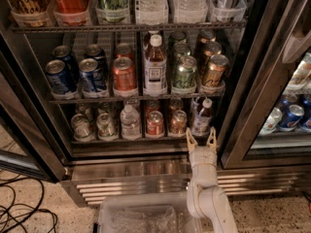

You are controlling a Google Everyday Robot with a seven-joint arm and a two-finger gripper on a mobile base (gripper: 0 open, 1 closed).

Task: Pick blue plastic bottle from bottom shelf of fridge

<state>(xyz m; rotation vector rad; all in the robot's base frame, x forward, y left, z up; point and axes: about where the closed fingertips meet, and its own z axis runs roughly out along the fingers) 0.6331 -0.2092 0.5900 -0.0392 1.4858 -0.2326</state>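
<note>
In the camera view, your gripper hangs with its fingers spread, just outside the fridge at the right end of the bottom shelf. The blue plastic bottle stands upright there, straight ahead of the gap between the fingers.

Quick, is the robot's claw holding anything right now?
Gripper: open, holding nothing, just below the blue plastic bottle at the front edge of the bottom shelf.
</note>
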